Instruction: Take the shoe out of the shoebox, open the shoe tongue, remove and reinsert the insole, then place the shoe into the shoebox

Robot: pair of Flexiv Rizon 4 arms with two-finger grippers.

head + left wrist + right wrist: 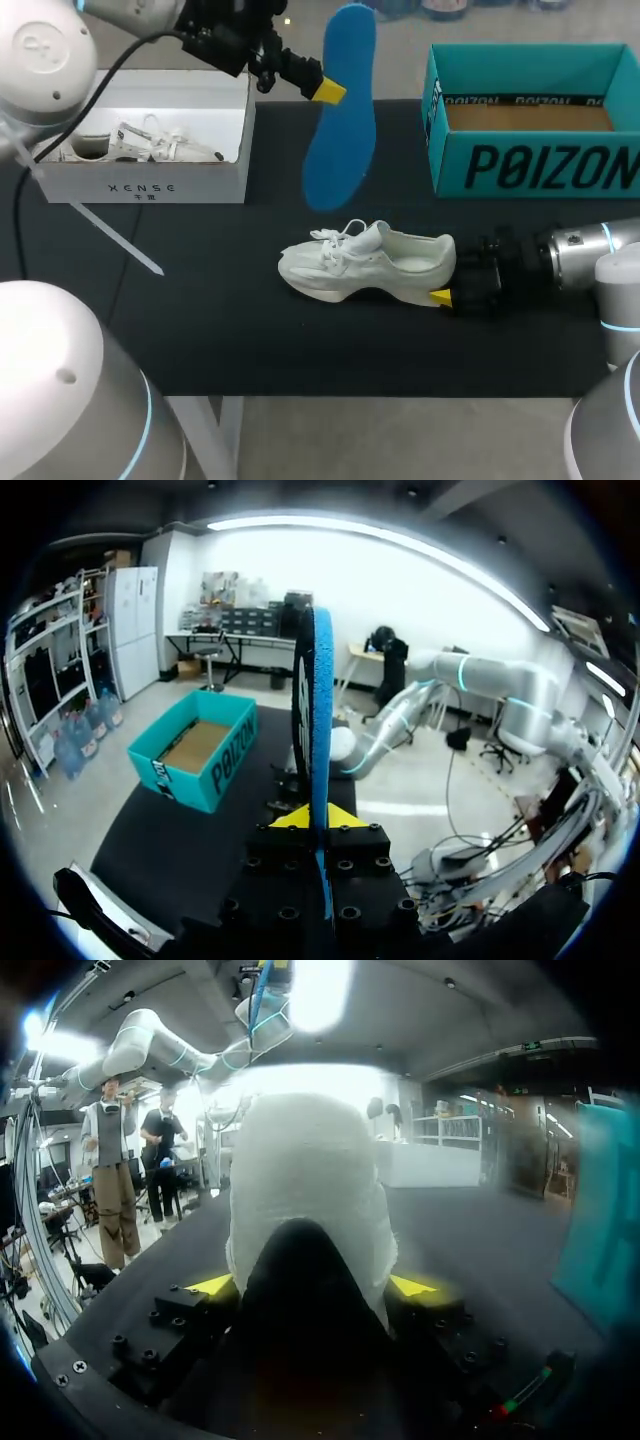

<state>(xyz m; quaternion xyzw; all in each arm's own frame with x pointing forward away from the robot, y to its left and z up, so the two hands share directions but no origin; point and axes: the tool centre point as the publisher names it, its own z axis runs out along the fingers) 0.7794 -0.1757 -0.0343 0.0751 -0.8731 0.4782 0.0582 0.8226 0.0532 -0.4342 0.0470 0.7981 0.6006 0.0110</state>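
Right gripper (pixel 312 1285) is clamping the heel of the white mesh sneaker (pixel 365 262) sitting on the black table (pixel 200 320). Left gripper (pixel 328 90) is pinching the blue foam insole (pixel 342 110) aloft, between the white box (pixel 145 187) and the teal cardboard shoebox (pixel 530 165).

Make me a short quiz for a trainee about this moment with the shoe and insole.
1. True or false: the blue insole lies inside the white shoe.
2. Which gripper is shut on the shoe's heel: A left, B right?
3. Fill in: the shoe rests on the black ____, outside the teal shoebox.
Key: 1 false, the left gripper holds the insole in the air; 2 B, the right gripper; 3 table.
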